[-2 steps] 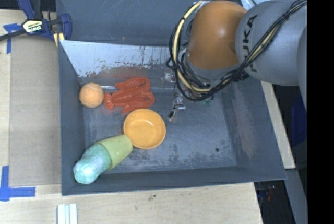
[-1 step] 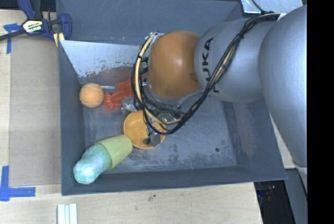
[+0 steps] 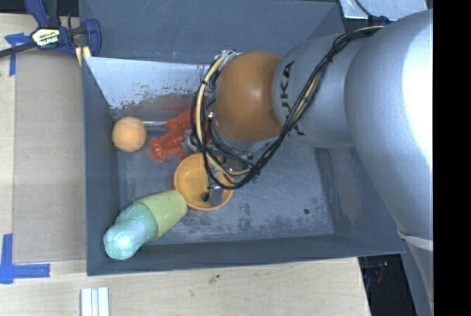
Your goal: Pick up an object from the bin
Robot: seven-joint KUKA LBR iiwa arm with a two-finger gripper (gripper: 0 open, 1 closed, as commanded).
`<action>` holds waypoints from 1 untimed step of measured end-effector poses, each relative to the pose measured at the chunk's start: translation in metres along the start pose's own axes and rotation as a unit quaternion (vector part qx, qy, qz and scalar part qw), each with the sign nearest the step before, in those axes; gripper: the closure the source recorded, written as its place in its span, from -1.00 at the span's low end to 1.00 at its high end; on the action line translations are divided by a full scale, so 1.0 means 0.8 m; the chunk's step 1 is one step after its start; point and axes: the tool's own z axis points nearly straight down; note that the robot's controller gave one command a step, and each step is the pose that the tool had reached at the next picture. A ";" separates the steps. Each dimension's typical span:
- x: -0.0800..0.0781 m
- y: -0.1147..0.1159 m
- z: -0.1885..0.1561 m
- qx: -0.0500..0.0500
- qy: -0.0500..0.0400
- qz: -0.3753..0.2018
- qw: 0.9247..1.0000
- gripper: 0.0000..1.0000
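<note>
Arm [image 3: 353, 101] enters from the right and slants down over the grey bin [image 3: 309, 197]. Orange wrist cover [image 3: 246, 97] faces up, cables [image 3: 202, 108] looped round it. "KUKA" lettering [image 3: 285, 86] on the grey link, partly crossed by cables. Gripper [image 3: 213, 194] sits inside the yellow-orange bowl [image 3: 188, 178] at floor centre-left; jaw state cannot be told. Near the bowl: green-and-blue capsule [image 3: 143, 225], red toy [image 3: 168, 141], orange ball [image 3: 129, 135].

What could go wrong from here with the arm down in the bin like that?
The gripper sits at the rim of the orange bowl; a rim hold might slip or tip it. The green-and-blue roll lies against the bowl and could get dragged. The red toy nearby might be bumped.
</note>
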 end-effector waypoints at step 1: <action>-0.044 0.008 -0.004 -0.004 0.001 -0.096 0.995 1.00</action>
